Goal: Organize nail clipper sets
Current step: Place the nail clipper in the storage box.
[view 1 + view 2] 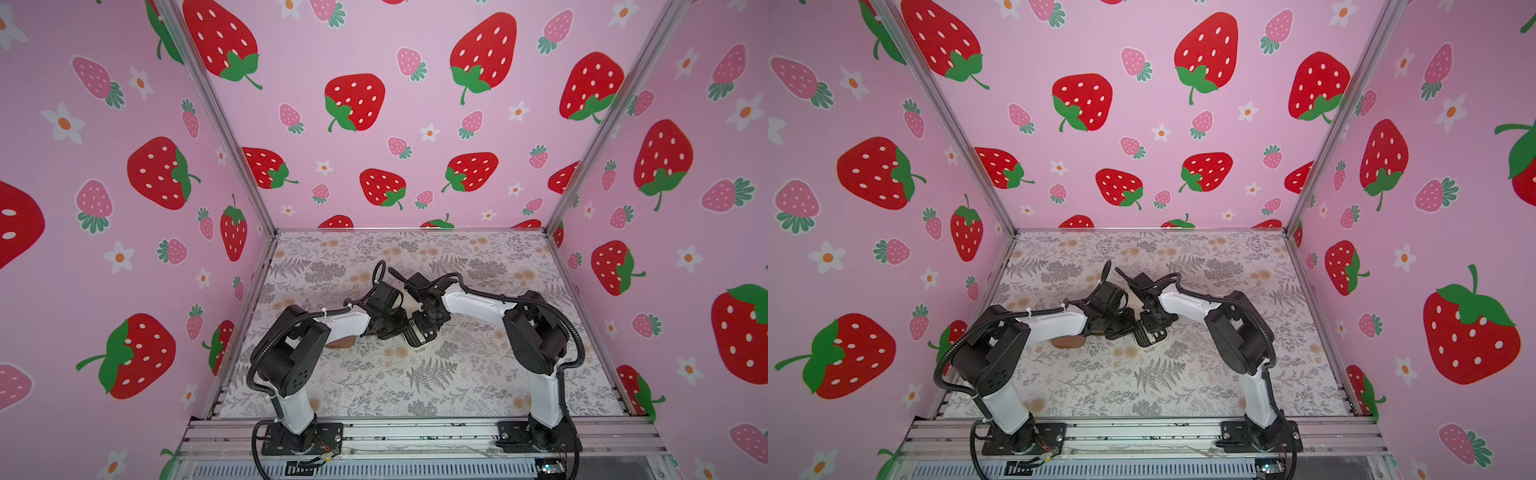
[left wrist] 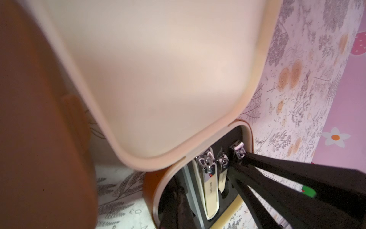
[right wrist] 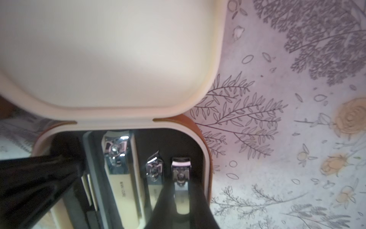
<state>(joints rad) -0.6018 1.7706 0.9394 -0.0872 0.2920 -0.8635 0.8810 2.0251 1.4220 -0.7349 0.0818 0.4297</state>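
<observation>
Left gripper [image 1: 392, 328] clenched; we cannot tell on what. Right gripper [image 3: 130, 170] part open, one fingertip [image 3: 165, 206] over the smallest clipper [image 3: 180, 172]. We count three nail clippers [image 3: 118, 168] in the open case [image 3: 206, 158] mid-mat [image 1: 374, 382], cream lid [image 3: 99, 49] raised. One brown case [image 1: 341, 341] sits beside it.

Two cases [image 1: 340, 341] [image 3: 99, 49], three nail clippers [image 3: 118, 164] [image 3: 154, 168] [image 3: 181, 172], two robot arms [image 1: 291, 353] [image 1: 536, 332].

Brown rounded-square case [image 3: 170, 142] lies open, cream-lined lid [image 3: 99, 59] up, three silvery clippers [image 3: 118, 158] in black slots; second brown case [image 1: 1067, 341] nearby.
</observation>
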